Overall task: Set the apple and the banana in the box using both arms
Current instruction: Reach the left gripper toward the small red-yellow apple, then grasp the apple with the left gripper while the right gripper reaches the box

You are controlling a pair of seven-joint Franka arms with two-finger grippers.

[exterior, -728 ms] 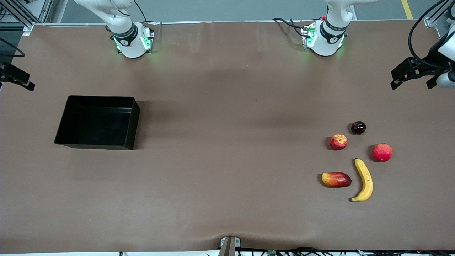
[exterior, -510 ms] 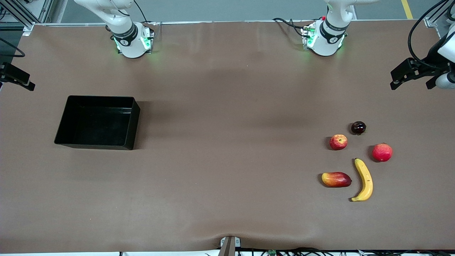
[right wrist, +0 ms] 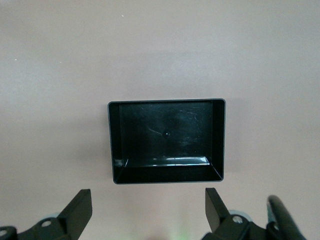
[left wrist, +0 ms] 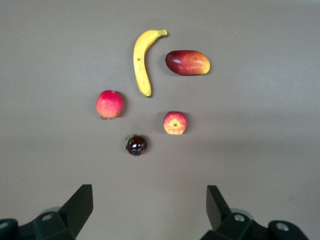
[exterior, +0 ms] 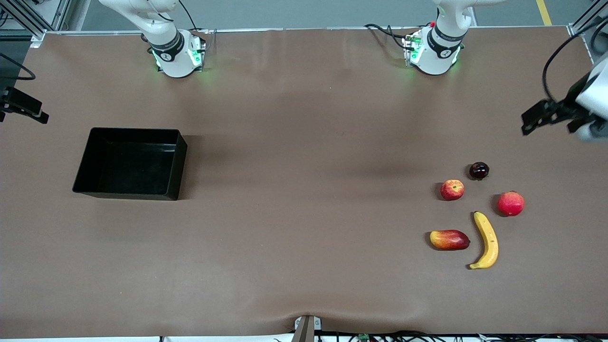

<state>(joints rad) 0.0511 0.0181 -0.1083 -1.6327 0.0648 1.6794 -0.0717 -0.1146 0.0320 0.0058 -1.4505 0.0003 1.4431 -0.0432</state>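
Taking the apple as landmark: the banana lies nearer the front camera than it with a mango beside, a pinkish-red fruit sits toward the left arm's end, and a dark plum lies just farther back. The left gripper hangs above the table by the plum, jaws spread wide and holding nothing. Well apart from the apple, toward the right arm's end, the black box lies empty under the right gripper, jaws likewise wide and touching nothing

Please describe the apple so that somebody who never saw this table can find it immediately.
Look at the fruit cluster at the left arm's end of the table. The apple lies beside the small dark fruit. Unlike the larger, evenly pinkish-red fruit, it has a yellowish patch and a dimpled top.
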